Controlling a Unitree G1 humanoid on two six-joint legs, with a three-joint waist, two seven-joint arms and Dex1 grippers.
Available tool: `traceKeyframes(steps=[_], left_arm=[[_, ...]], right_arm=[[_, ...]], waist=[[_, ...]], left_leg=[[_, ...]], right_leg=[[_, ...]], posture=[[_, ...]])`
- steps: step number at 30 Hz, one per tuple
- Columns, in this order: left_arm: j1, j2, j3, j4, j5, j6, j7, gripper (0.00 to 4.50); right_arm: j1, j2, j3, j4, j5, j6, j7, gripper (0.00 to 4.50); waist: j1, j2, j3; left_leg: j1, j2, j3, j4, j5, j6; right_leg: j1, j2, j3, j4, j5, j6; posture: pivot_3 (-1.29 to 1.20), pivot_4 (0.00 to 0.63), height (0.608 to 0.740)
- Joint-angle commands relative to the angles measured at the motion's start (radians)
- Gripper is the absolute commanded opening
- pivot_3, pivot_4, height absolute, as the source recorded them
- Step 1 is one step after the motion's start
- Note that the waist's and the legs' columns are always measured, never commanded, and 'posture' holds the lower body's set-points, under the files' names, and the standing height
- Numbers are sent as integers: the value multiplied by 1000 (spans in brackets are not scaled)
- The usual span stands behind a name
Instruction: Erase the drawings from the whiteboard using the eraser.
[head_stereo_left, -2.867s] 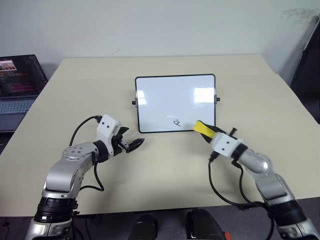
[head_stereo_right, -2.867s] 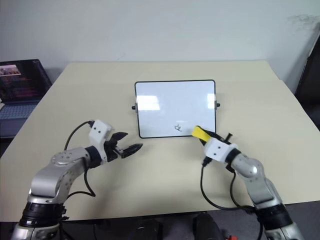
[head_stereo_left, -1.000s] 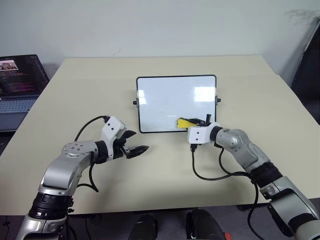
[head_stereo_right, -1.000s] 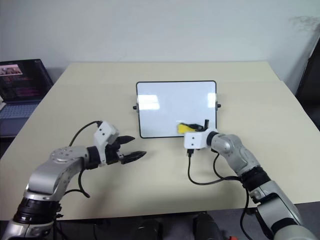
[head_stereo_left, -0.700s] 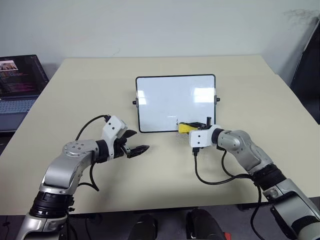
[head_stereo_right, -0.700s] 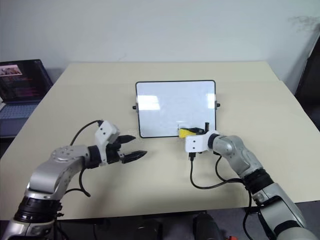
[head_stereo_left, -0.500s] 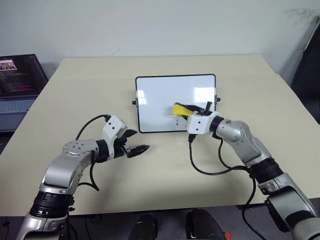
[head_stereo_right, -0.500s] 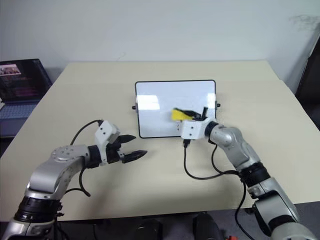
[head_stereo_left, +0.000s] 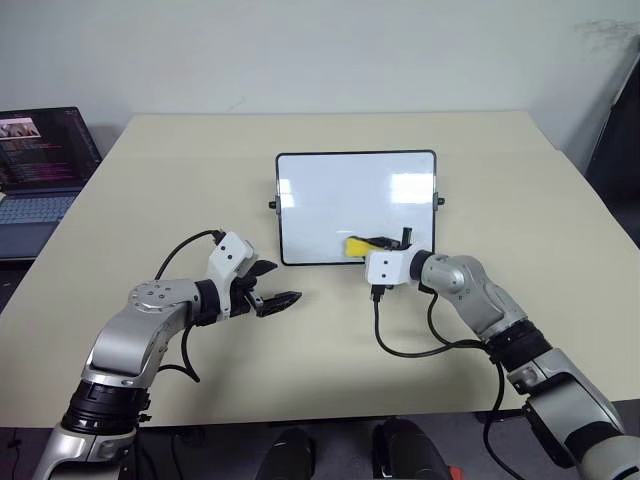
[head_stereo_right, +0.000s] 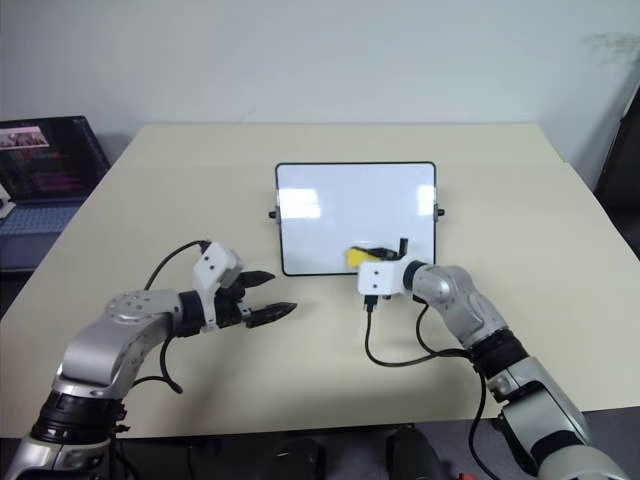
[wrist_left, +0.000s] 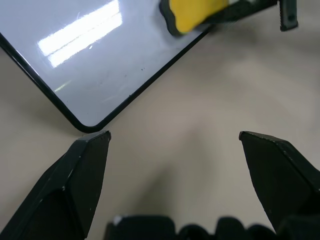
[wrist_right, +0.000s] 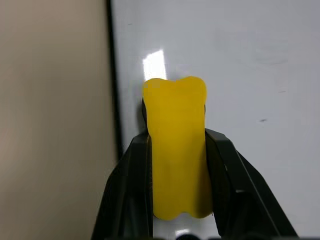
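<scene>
Pinching the eraser (wrist_right: 177, 155) at the whiteboard (head_stereo_left: 330, 200) edge, right gripper (wrist_right: 176, 200) could shove the unbraced board (left gripper (wrist_left: 172, 142) spread, idle).

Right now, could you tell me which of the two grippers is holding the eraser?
The right gripper: its fingers are clamped on the yellow eraser at the whiteboard's near edge. The left gripper stands open over bare table, holding nothing.
</scene>
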Motion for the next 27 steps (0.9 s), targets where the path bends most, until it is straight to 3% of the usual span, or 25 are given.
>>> traceKeyframes(steps=[1,9,16,22,27], left_arm=[[-11,0,9,-22,-8,-4,2,4500],[-9,1,10,-26,-8,-1,3,4500],[-12,-3,4,-30,-9,4,4,4500],[-13,-2,8,-31,-10,7,5,4500],[-12,-5,8,-36,-10,12,9,4500]], right_arm=[[24,-20,9,11,11,5,44,1068],[-42,17,-80,-33,72,-106,-94,1067],[-150,22,-101,100,-2,-39,-247,1067],[-152,15,-65,136,-21,-23,-203,1067],[-66,-36,-29,83,-12,-28,-89,1066]], waist=[[0,0,0],[-2,0,1],[0,0,1],[-1,0,1],[-1,0,0]], left_leg=[[0,0,0,0,0,0],[-1,0,0,0,0,0],[-3,0,0,-1,0,-1],[-4,0,1,-2,0,0],[-3,0,0,-1,0,0]], right_leg=[[0,0,0,1,0,0],[-2,0,1,1,0,0],[-4,0,0,0,0,0],[-4,0,1,-1,0,0],[-3,0,0,0,0,0]], posture=[[0,150,740],[0,150,740],[0,150,740],[0,150,740],[0,150,740]])
